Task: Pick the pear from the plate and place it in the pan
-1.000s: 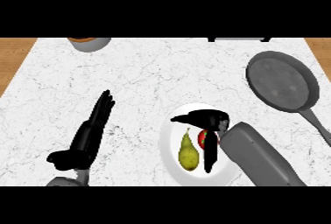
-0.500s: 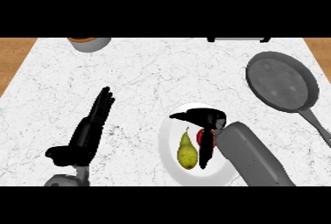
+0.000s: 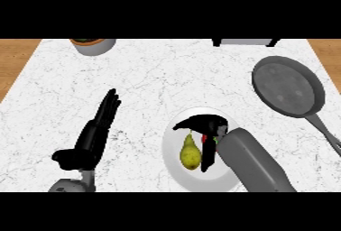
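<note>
Beside right hand (image 3: 208, 131): pear (image 3: 191, 153)

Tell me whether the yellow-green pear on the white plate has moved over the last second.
No. The yellow-green pear lies at the same spot on the white plate, stem pointing toward the right hand above it.

A single head view looks steeply down on the counter (image 3: 166, 76) from the robot's side; forearms enter from the lower edge of the frame, and wood shows at both upper corners
</note>
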Robot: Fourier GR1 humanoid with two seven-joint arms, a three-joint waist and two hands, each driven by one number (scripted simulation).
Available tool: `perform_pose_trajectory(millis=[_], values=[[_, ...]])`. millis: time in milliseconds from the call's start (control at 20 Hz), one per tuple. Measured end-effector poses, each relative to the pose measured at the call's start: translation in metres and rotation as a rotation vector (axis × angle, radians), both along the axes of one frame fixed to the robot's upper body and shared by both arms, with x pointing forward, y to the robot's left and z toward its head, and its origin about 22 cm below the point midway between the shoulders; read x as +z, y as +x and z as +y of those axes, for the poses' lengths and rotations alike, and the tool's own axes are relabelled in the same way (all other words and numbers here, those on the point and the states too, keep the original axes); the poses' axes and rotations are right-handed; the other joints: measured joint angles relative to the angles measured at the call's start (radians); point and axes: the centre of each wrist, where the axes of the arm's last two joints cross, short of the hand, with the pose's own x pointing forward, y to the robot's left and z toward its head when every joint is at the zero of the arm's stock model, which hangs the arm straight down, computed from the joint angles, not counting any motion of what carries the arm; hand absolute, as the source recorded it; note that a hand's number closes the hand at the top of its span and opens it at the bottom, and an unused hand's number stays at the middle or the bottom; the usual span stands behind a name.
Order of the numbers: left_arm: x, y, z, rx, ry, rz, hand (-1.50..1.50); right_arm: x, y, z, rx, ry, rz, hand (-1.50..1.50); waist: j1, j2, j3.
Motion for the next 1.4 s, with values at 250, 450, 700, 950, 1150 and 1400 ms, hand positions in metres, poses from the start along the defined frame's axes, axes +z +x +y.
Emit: perform_pose_trajectory(millis=[250, 450, 700, 950, 1150, 1400], values=[[0.0, 0.002, 0.009, -0.002, 0.002, -0.004, 0.0, -0.007, -0.007, 0.002, 0.072, -0.032, -0.063, 1.5, -0.001, -0.008, -0.006], [-0.001, -0.005, 0.011, 0.001, -0.003, 0.0, 0.0, -0.01, -0.01, 0.0, 0.097, -0.027, -0.108, 1.5, 0.0, -0.01, -0.005], [0.0, -0.002, 0.007, 0.002, -0.002, -0.004, 0.0, -0.012, -0.009, -0.002, 0.088, 0.01, -0.176, 1.5, -0.002, -0.007, -0.002], [-0.002, -0.005, 0.005, 0.015, -0.005, 0.002, 0.0, -0.003, -0.003, 0.0, -0.102, 0.022, -0.319, 1.5, -0.005, 0.006, 0.007], [-0.002, -0.007, 0.011, 0.026, -0.002, 0.004, 0.0, 0.011, 0.006, -0.014, -0.393, -0.043, -0.511, 1.5, -0.02, 0.012, 0.008], [-0.004, -0.009, 0.013, 0.032, -0.002, 0.013, 0.0, 0.045, 0.009, -0.012, -0.616, -0.077, -0.778, 1.5, -0.027, 0.013, 0.008]])
